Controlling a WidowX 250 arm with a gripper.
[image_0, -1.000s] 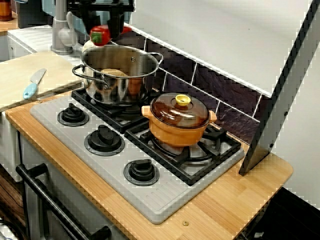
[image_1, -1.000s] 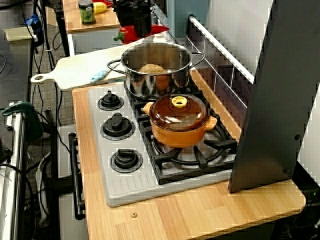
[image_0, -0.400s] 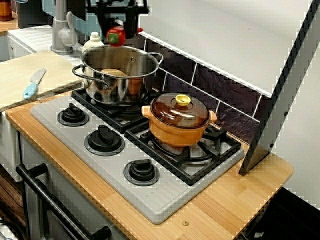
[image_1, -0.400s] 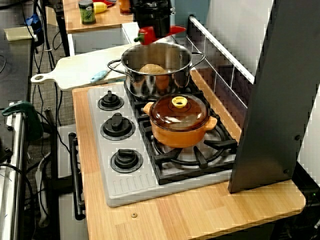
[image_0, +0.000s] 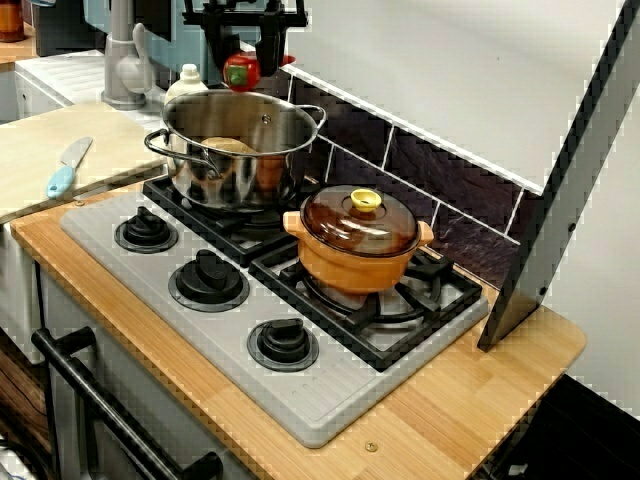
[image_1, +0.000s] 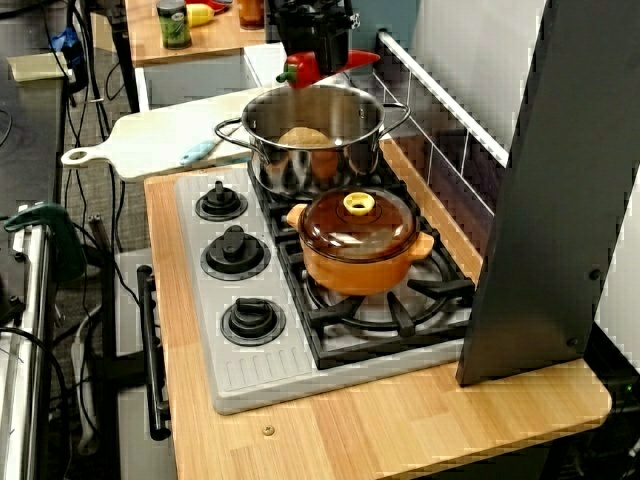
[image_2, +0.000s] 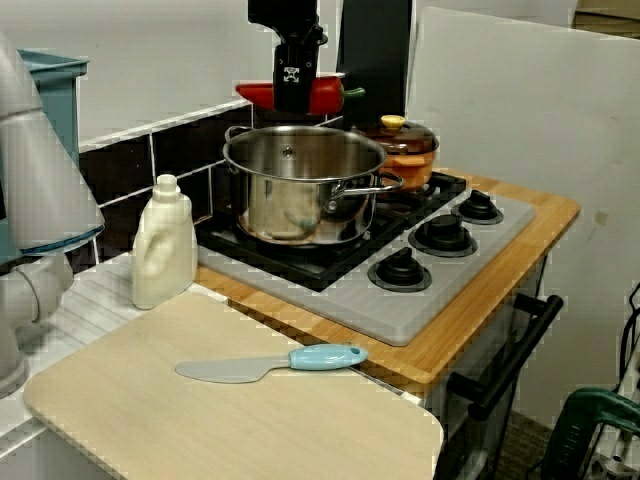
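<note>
The gripper is pinched on a red pepper, which hangs in the air just above the rim of the steel pot. An orange lidded pot sits beside the steel pot.

The hand holds a red pepper above the steel pot.

Behind me the wall has dark tiles, under a white panel. The counter is of light wood. Far back stands a wooden table. The floor seems grey, with black cables.
</note>
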